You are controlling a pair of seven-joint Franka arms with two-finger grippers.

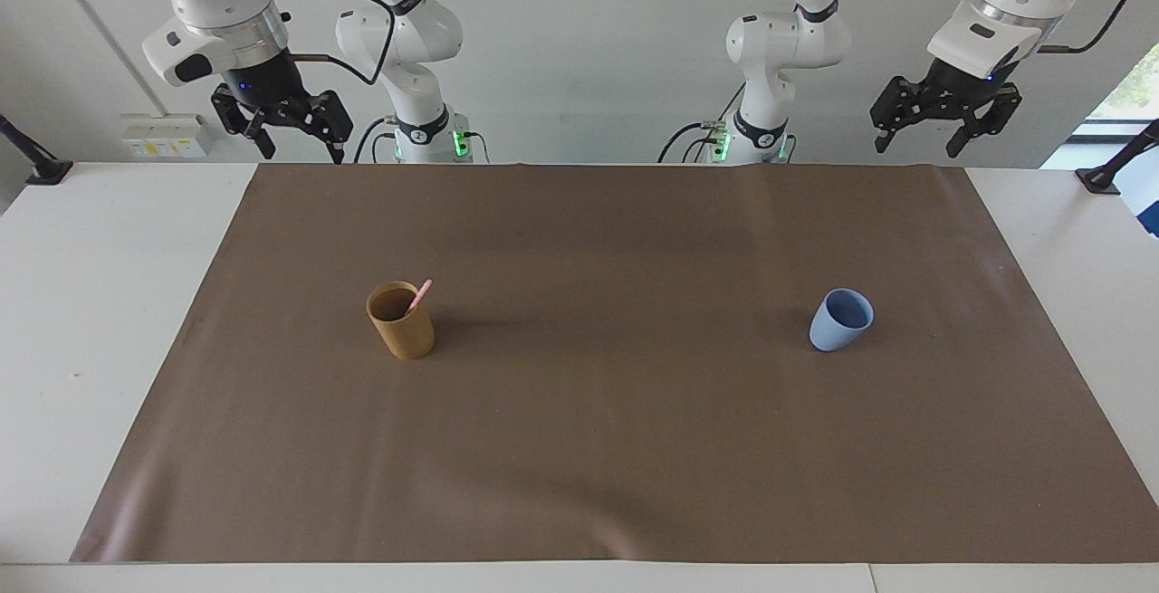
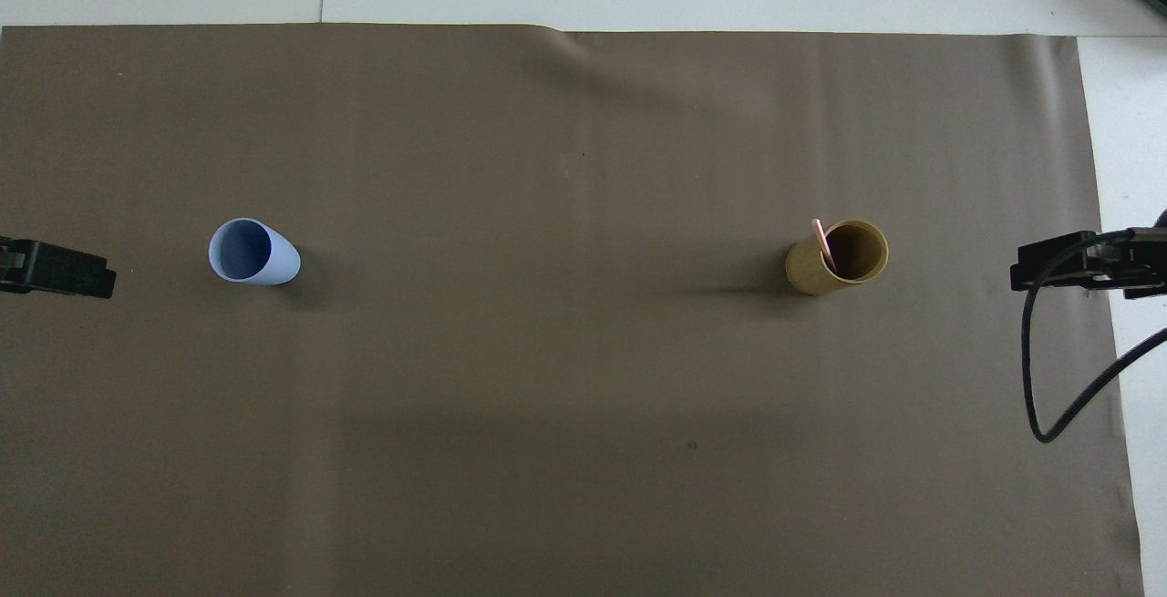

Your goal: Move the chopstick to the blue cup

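On the brown mat [image 1: 598, 448] the chopstick [image 1: 419, 296] leans inside the tan cup [image 1: 402, 329], toward the right arm's end. Well apart, toward the left arm's end, stands the blue cup [image 1: 839, 320], upright. Right gripper [image 1: 294, 142] and left gripper [image 1: 933, 135] hang high over the table's right and left sides, fingers spread, holding nothing.

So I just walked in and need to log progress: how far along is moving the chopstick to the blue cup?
Nothing is done yet. The chopstick leans inside the tan cup, and the blue cup stands empty. Nothing is in hand: the right hand and left hand hang open and empty, high above the right and left sides of the table. Picking up, carrying and dropping all remain.
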